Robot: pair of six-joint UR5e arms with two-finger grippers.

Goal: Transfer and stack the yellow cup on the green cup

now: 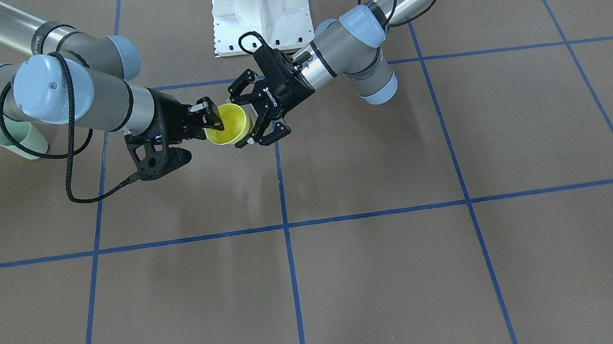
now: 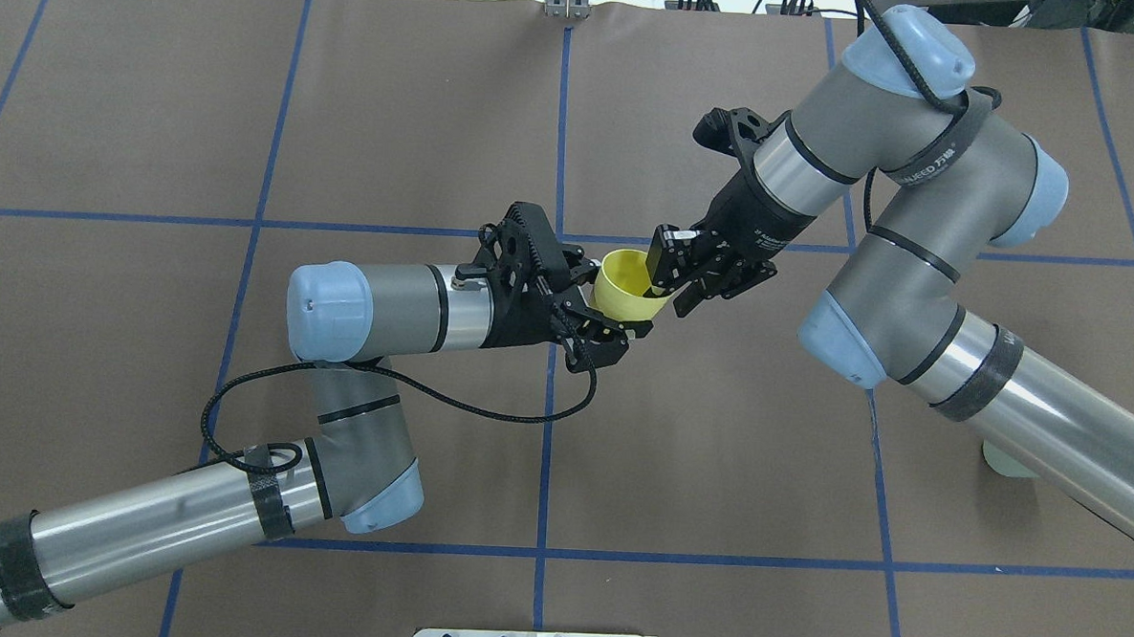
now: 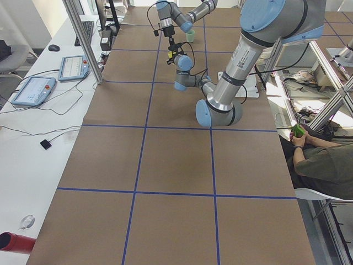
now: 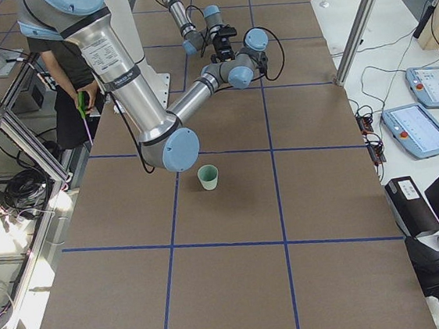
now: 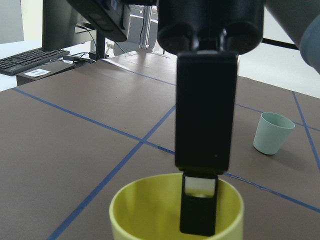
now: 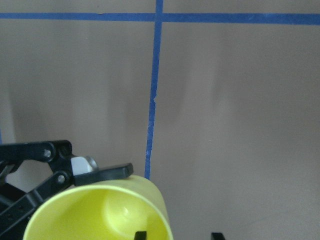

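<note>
The yellow cup (image 1: 228,124) is held in the air over the table's middle, between my two grippers; it also shows in the overhead view (image 2: 629,288). My left gripper (image 2: 606,301) has its fingers on either side of the cup's rim and looks shut on it. My right gripper (image 2: 663,265) is closing on the cup's rim, with one finger (image 5: 199,205) inside the cup. The green cup (image 4: 208,177) stands upright on the table beside my right arm. It is partly hidden in the front view (image 1: 21,142) and shows far off in the left wrist view (image 5: 271,132).
The brown table (image 2: 155,99) is marked with blue tape lines. The robot's white base (image 1: 260,11) stands at the table's edge. A seated person (image 3: 325,160) and tablets (image 4: 422,112) are off the table's sides.
</note>
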